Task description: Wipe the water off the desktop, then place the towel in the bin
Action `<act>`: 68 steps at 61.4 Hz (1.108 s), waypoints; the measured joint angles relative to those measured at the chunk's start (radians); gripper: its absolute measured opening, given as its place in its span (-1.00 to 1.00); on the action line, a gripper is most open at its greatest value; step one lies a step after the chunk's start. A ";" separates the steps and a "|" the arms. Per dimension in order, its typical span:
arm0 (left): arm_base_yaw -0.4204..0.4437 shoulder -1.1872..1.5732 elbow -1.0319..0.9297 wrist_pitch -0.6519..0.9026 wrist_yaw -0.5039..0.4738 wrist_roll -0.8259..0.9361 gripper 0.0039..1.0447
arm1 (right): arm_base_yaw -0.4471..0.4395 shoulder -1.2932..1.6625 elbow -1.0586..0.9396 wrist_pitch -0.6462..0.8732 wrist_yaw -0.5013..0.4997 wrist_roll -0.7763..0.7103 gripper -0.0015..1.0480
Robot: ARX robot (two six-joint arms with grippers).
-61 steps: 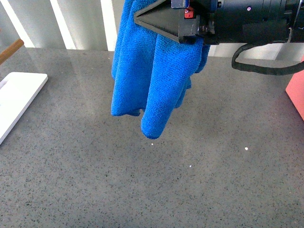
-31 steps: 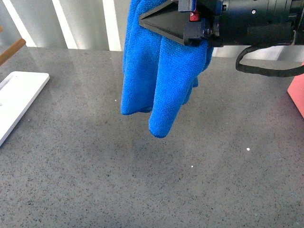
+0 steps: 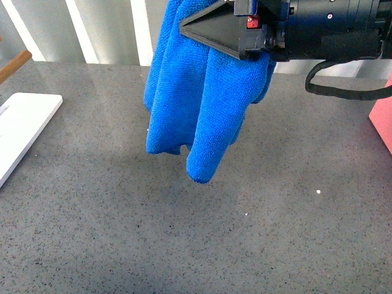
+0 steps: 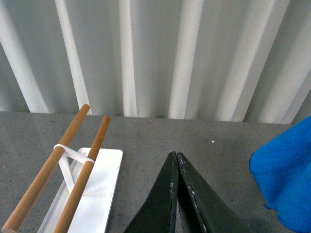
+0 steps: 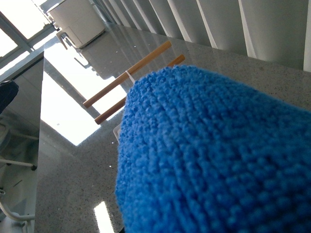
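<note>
blue towel point(image 3: 196, 104) clamped in your right claw point(image 3: 187, 27), off the tabletop point(image 3: 294, 245); left claw point(image 4: 175, 162) pinched empty. binning pending, i'd judge.

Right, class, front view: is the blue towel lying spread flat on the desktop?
No, the towel hangs in folds from the right gripper, its lower end above the desktop.

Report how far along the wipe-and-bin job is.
Done: the towel is grasped, hanging from the right gripper clear of the desktop. In hand: the towel is aloft, not wiping. A few bright specks, possibly droplets, lie on the desktop, so wiping may be unfinished. Left: binning the towel; no bin is clearly identifiable.
</note>
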 joint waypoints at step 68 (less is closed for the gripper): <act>0.102 -0.613 -0.097 -0.481 0.100 0.001 -0.94 | -0.001 0.000 -0.008 -0.001 0.011 0.007 -0.90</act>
